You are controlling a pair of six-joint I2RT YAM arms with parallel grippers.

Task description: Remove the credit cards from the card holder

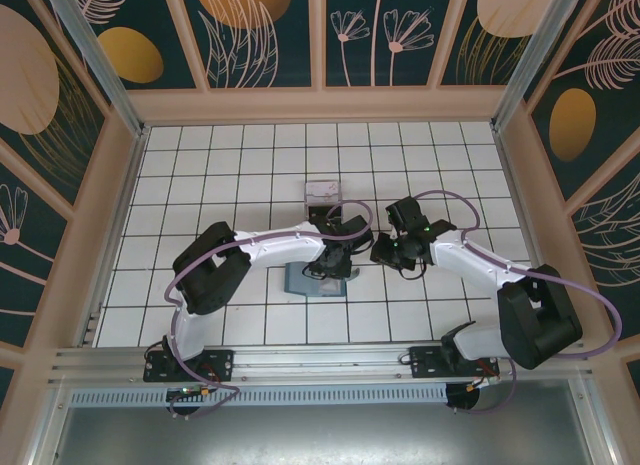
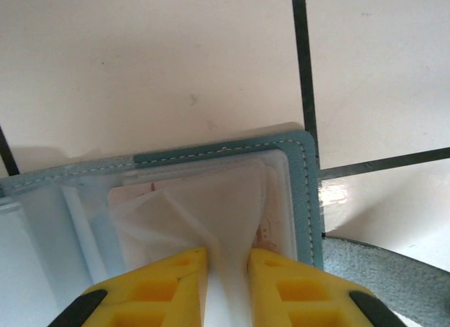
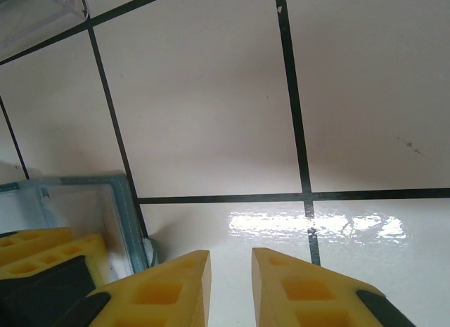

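Observation:
The teal-blue card holder (image 1: 303, 283) lies open on the white tiles, with my left gripper (image 1: 335, 263) down on its right half. In the left wrist view the stitched teal rim (image 2: 211, 153) frames a pale pocket. My left gripper (image 2: 228, 255) is closing on a creased, translucent white sheet (image 2: 211, 214) of that pocket. A pale credit card with red print (image 2: 269, 232) shows at the pocket's right side; I cannot tell whether it is between the fingers. My right gripper (image 1: 383, 253) (image 3: 230, 255) hovers just right of the card holder (image 3: 130, 200), slightly open and holding nothing.
A clear plastic box (image 1: 323, 193) (image 3: 31, 10) stands one tile behind the card holder. The left gripper's yellow finger (image 3: 42, 249) lies close to my right gripper. A raised wooden border (image 1: 320, 105) walls in the tiled floor.

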